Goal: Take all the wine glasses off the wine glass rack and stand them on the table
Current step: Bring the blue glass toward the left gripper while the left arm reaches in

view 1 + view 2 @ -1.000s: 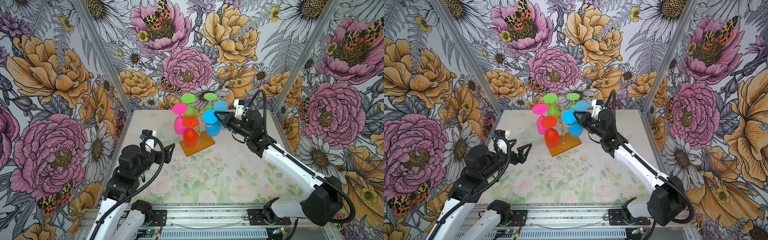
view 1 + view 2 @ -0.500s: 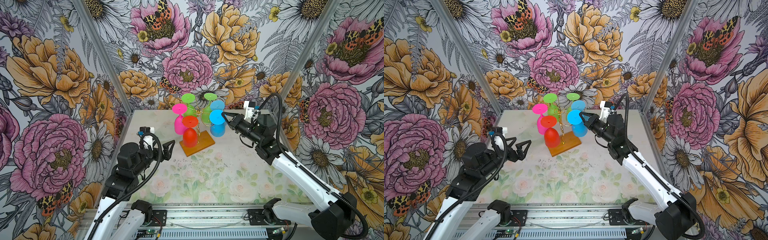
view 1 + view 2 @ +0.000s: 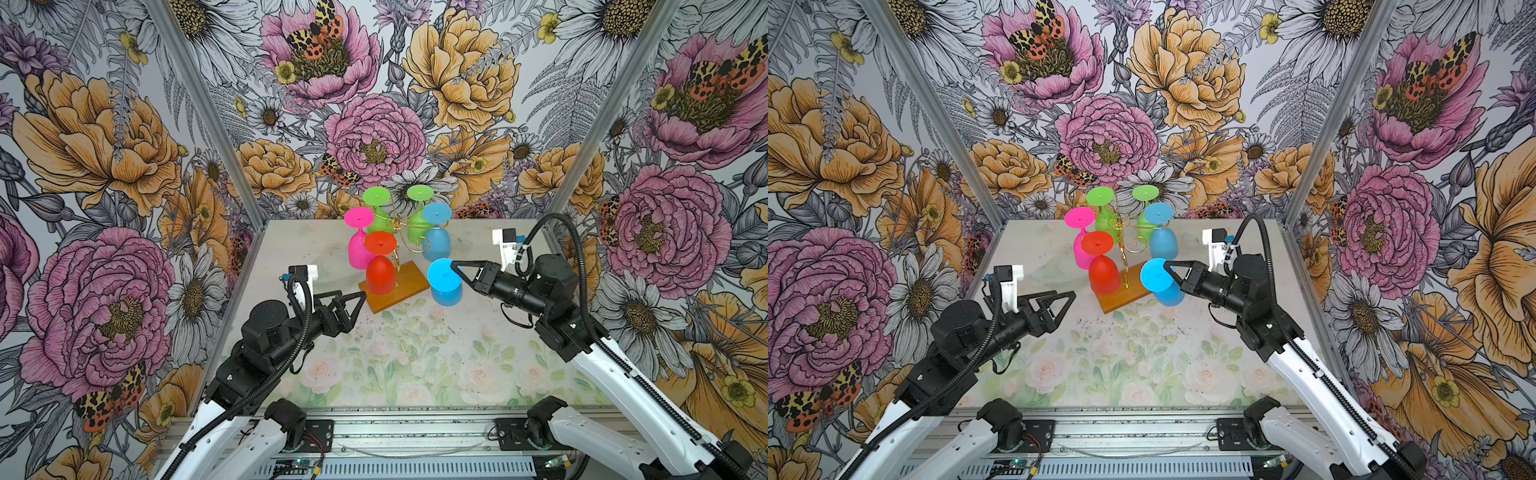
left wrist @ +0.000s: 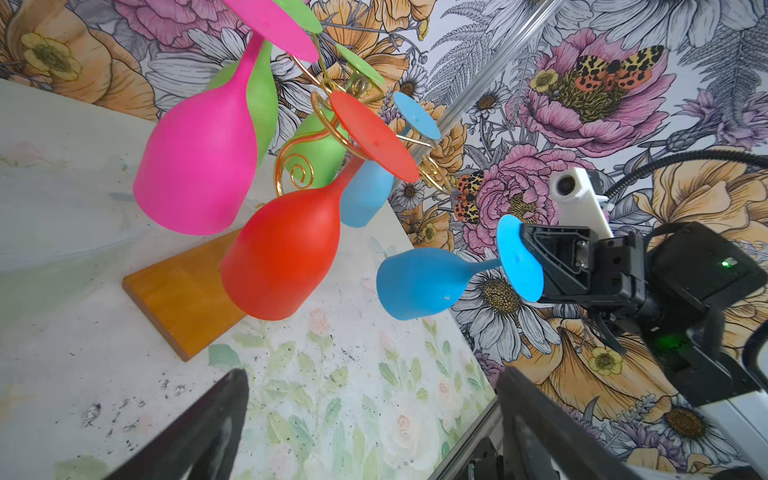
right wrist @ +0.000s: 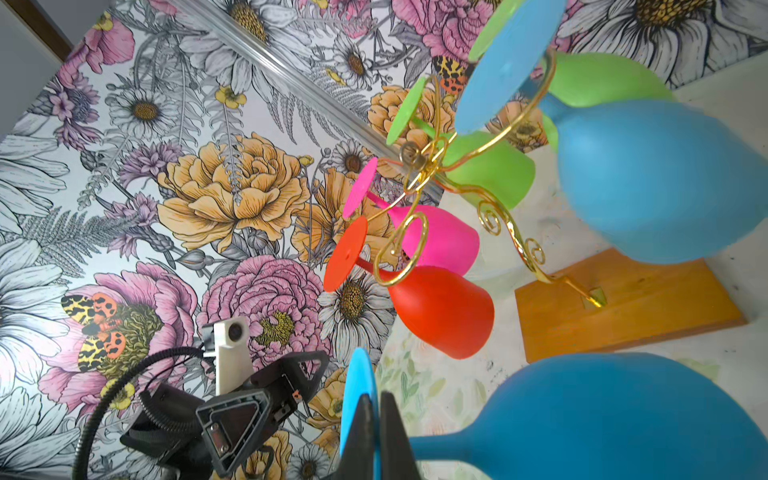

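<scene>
Right gripper [image 3: 454,264] pinches the blue wine glass [image 3: 441,277] by its foot, mid-frame, clear of the wine glass rack [image 3: 406,286] — left gripper [image 4: 368,386] gapes empty.

Robot lab booth, dressed in flowers.
Here we are inside a small test enclosure: floral-printed wall panels [image 3: 124,145] framed by bare aluminium corner posts [image 3: 203,104], a pale rose-patterned tabletop [image 3: 395,357], and white-and-black robot arms [image 3: 623,386] bolted to a slotted metal rail [image 3: 415,432] up front.

Counted two green wine glasses [image 3: 376,196] [image 3: 419,193], two blue wine glasses [image 3: 436,245] [image 3: 444,275], one pink wine glass [image 3: 357,254] and one red wine glass [image 3: 380,277], six in all. Counted also one gold wire wine glass rack [image 3: 397,226], one orange-brown wooden base [image 3: 407,291] and two robot arms [image 3: 266,332] [image 3: 544,286].
</scene>
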Controlling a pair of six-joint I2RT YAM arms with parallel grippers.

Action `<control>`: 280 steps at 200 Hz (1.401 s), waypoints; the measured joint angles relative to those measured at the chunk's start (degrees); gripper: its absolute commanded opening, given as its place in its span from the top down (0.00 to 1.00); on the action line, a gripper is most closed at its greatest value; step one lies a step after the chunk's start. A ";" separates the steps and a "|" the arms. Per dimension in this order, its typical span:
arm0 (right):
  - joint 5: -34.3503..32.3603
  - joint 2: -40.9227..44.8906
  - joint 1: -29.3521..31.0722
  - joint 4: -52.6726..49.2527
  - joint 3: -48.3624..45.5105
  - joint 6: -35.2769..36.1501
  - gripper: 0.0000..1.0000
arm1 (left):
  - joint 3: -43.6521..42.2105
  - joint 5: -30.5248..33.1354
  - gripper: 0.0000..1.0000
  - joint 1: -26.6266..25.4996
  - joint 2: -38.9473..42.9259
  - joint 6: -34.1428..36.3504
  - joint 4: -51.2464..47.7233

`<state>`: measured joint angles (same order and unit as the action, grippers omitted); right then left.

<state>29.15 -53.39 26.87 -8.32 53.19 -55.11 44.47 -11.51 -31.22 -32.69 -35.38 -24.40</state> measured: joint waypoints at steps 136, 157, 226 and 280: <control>2.43 1.95 6.25 -3.89 -4.22 12.70 1.00 | -6.97 -0.33 0.29 -17.05 -15.80 -14.45 29.18; 2.38 1.95 7.43 -3.89 -4.22 13.79 1.00 | -7.04 -0.90 0.33 -17.05 -16.37 -16.02 32.54; 2.19 1.53 9.51 -1.44 -4.11 15.80 1.00 | -7.08 -3.58 0.44 -17.31 -17.88 -18.53 36.92; 2.21 0.50 9.97 3.34 -3.85 15.52 1.00 | -7.52 -4.98 0.51 -17.31 -18.03 -18.75 37.79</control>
<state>31.35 -52.88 36.84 -4.97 49.34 -39.59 36.95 -16.49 -48.53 -50.72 -54.13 13.39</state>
